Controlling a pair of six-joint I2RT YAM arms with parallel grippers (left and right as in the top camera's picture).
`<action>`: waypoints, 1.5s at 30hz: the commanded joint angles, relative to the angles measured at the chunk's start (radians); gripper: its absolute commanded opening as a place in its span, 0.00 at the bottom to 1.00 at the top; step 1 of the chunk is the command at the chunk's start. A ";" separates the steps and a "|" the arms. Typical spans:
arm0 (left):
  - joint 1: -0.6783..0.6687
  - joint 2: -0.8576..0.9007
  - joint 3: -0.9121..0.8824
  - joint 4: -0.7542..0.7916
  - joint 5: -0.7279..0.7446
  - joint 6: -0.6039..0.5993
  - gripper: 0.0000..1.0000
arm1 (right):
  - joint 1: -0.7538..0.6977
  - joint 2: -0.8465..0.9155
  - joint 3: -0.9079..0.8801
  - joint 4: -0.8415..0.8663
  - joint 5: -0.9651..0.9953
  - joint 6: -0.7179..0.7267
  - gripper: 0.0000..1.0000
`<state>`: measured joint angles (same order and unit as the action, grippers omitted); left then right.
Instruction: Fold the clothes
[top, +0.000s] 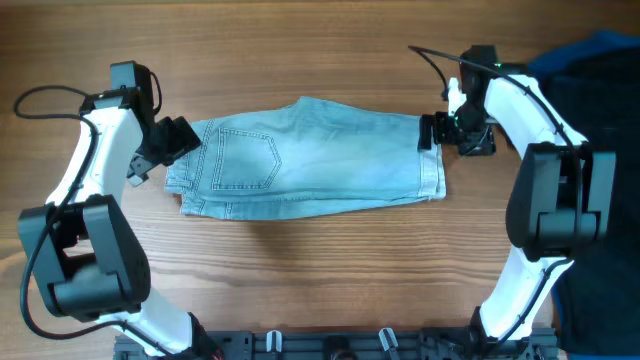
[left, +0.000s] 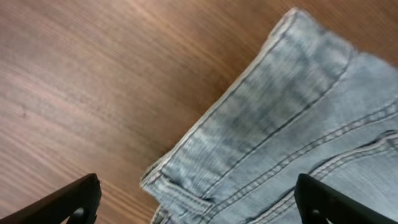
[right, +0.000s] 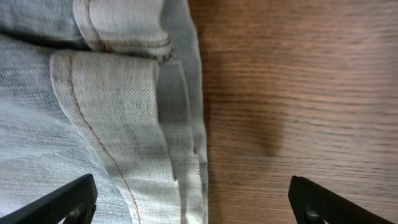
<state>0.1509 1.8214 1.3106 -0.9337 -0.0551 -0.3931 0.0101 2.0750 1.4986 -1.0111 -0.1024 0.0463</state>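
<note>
The pale blue denim shorts (top: 310, 160) lie folded flat across the middle of the table, back pocket up, waistband to the left. My left gripper (top: 183, 137) hovers at the waistband end, open, with nothing between its fingers (left: 74, 202); its wrist view shows the waistband corner (left: 273, 118) just below. My right gripper (top: 428, 131) is over the leg-hem end, also open and holding nothing. In the right wrist view the folded hems (right: 124, 106) lie under the left finger (right: 68, 202), and bare wood (right: 298, 93) lies under the right one.
A heap of black and bright-blue fabric (top: 590, 70) lies at the table's far right, behind the right arm. Bare wooden tabletop (top: 320, 280) surrounds the shorts. The arm bases (top: 330, 345) stand along the front edge.
</note>
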 joint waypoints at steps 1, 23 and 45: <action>0.010 0.036 0.017 0.022 0.021 0.074 1.00 | -0.005 0.014 -0.018 0.007 -0.031 -0.017 1.00; 0.259 0.161 0.017 0.100 0.485 0.417 1.00 | -0.004 0.014 -0.019 0.048 -0.118 -0.021 0.99; 0.169 0.319 -0.030 0.081 0.579 0.468 0.82 | -0.004 0.014 -0.019 0.063 -0.117 -0.046 1.00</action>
<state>0.3752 2.0464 1.3411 -0.8474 0.5377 0.0631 0.0101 2.0758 1.4853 -0.9520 -0.2024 0.0204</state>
